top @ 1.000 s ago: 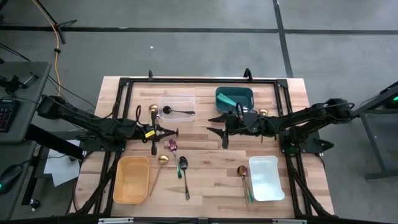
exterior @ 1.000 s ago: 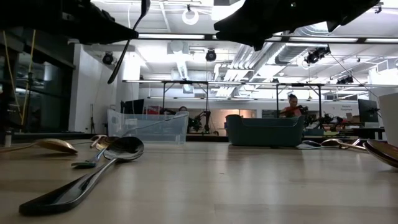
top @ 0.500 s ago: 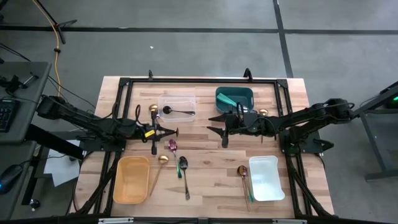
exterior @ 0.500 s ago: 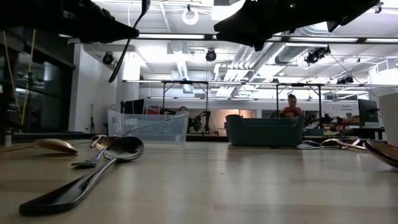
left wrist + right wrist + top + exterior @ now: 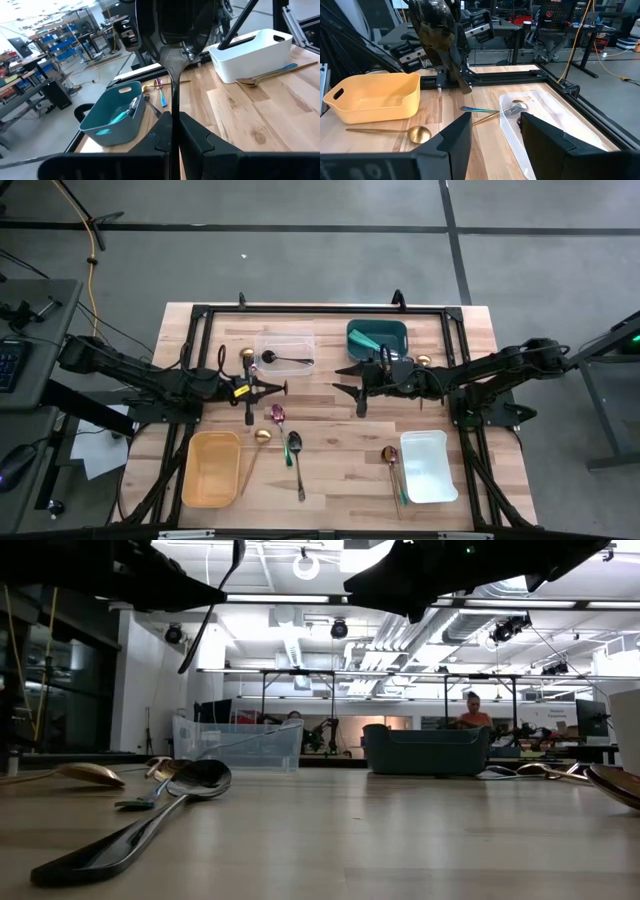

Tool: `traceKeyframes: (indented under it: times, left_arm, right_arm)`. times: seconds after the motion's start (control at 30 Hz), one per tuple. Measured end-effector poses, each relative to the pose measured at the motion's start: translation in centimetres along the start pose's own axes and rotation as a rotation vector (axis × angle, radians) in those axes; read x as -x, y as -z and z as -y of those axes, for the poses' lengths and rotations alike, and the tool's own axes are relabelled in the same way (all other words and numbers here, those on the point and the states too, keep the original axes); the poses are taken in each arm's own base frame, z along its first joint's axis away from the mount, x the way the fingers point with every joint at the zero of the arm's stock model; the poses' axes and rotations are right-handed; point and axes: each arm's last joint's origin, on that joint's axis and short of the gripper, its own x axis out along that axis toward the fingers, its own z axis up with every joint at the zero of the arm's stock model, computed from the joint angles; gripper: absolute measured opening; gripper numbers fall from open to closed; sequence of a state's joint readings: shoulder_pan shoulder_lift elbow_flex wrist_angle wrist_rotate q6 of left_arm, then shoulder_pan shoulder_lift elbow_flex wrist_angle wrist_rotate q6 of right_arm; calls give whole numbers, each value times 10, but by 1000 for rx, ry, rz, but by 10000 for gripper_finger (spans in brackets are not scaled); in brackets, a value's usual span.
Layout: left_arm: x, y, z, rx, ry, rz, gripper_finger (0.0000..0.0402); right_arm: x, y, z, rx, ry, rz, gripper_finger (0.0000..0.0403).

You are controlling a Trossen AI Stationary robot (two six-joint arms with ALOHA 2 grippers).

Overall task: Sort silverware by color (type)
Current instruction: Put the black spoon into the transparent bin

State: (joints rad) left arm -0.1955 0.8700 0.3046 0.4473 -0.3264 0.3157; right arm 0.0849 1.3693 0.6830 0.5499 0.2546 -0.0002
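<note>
My left gripper (image 5: 278, 390) hovers left of the table's middle, shut on a black spoon (image 5: 174, 30). Its bowl (image 5: 436, 22) is up and its handle's tail (image 5: 190, 645) hangs below the fingers. My right gripper (image 5: 342, 379) stands open opposite it, near the teal container (image 5: 376, 337), with nothing between its fingers (image 5: 455, 140). On the wood lie a pink-purple spoon (image 5: 277, 415), a gold spoon (image 5: 258, 442) and a dark-headed spoon (image 5: 296, 455). Another black spoon (image 5: 285, 360) lies in the clear container (image 5: 284, 345). My left gripper pinches the black spoon's handle (image 5: 173, 112) between its two fingers, below the bowl. The fingers reach out about level toward the table's right and lie across the handle. The spoon stands steeply tilted, bowl up, lifted clear of the table.
A yellow container (image 5: 211, 470) stands at the near left and a white one (image 5: 428, 468) at the near right, with a coppery spoon and a teal-handled piece (image 5: 393, 465) beside it. Gold spoons (image 5: 422, 361) lie beside the clear container (image 5: 246, 357) and the teal one. A black frame borders the table.
</note>
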Motion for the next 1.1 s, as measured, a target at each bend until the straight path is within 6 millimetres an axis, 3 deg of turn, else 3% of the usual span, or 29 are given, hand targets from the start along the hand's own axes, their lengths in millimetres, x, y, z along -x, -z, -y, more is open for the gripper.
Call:
traceKeyframes:
  times: [0.9, 1.1]
  left_arm:
    - [-1, -1, -4, 15, -50, 9, 7]
    - [-3, 1, -9, 33, -188, -38, 7]
  right_arm:
    - [0, 0, 0, 0, 0, 0, 165]
    - [0, 0, 0, 0, 1, -1, 165]
